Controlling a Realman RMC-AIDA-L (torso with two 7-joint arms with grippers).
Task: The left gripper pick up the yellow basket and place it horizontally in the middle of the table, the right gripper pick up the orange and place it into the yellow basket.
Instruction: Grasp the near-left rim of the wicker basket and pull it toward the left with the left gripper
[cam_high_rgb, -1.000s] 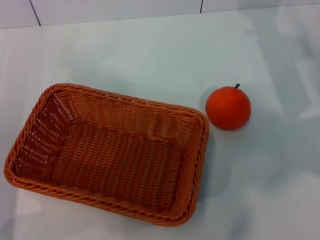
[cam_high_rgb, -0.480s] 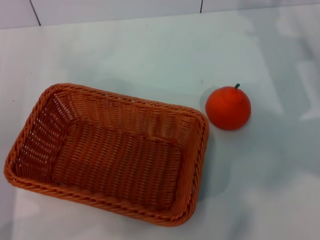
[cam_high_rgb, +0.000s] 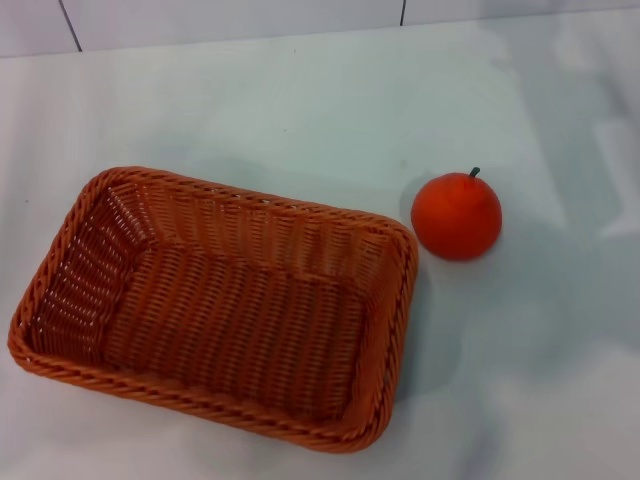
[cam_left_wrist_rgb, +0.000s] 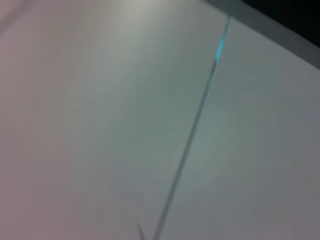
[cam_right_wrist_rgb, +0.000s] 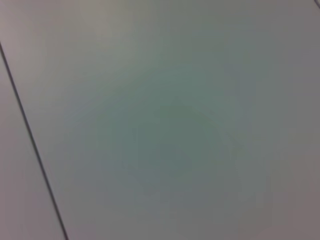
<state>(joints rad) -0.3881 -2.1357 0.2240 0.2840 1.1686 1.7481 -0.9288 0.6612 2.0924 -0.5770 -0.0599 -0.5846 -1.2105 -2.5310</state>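
Nothing looks done yet: the yellow basket (cam_high_rgb: 215, 305) sits skewed at the near-left of the table (cam_high_rgb: 300, 100), empty, with the orange (cam_high_rgb: 456, 215) just beside its far right corner (not touching); neither the left gripper nor the right gripper is anywhere in view, so how their fingers stand cannot be told

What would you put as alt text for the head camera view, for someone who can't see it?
An empty orange-brown woven yellow basket sits at an angle on the left of a white table. The orange, round with a small dark stem, rests just off the basket's far right corner, outside it and apparently not touching it. No arm or pincer appears in this view.
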